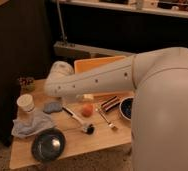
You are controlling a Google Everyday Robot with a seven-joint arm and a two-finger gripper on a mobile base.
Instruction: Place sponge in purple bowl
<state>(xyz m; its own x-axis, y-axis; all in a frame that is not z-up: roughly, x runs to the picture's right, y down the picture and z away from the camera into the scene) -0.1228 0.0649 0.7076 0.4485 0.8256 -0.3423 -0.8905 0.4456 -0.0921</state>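
The sponge [52,106], a small grey-blue pad, lies flat on the wooden table [87,142] at the left, between a white cup and a brush. Only a dark curved part of the purple bowl [125,108] shows at the table's right side; my arm covers the rest. The white arm reaches across from the right, and its rounded end [60,75] hangs above and just behind the sponge. The gripper sits at that end, hidden behind the arm. Nothing hangs from it, and the sponge lies free.
A pale cloth [32,125] and a dark flat dish [48,145] lie at front left, with a white cup [26,103] and a small dark jar [26,84] behind. An orange ball [87,109], brush [79,121], utensil [107,120] and striped packet [110,103] lie mid-table. A yellow bin [98,65] stands behind.
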